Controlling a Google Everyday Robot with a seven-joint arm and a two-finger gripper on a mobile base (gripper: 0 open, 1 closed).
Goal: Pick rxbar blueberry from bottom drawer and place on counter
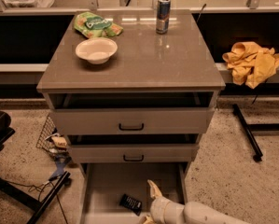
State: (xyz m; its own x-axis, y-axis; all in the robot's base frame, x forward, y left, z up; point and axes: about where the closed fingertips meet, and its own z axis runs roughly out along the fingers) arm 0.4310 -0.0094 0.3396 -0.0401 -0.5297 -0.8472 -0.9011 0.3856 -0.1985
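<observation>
The rxbar blueberry, a small dark wrapper, lies flat in the pulled-out bottom drawer, near its front middle. My gripper is inside the drawer just right of the bar, with the pale arm coming in from the lower right. Its fingers are spread open, one fingertip pointing up and back, the other at the frame's bottom edge. It holds nothing. The counter is the glossy grey-brown cabinet top above.
On the counter stand a white bowl, a green snack bag and a can. The two upper drawers with black handles stand slightly open. A yellow cloth lies at right. Cables and a black stand leg lie at lower left.
</observation>
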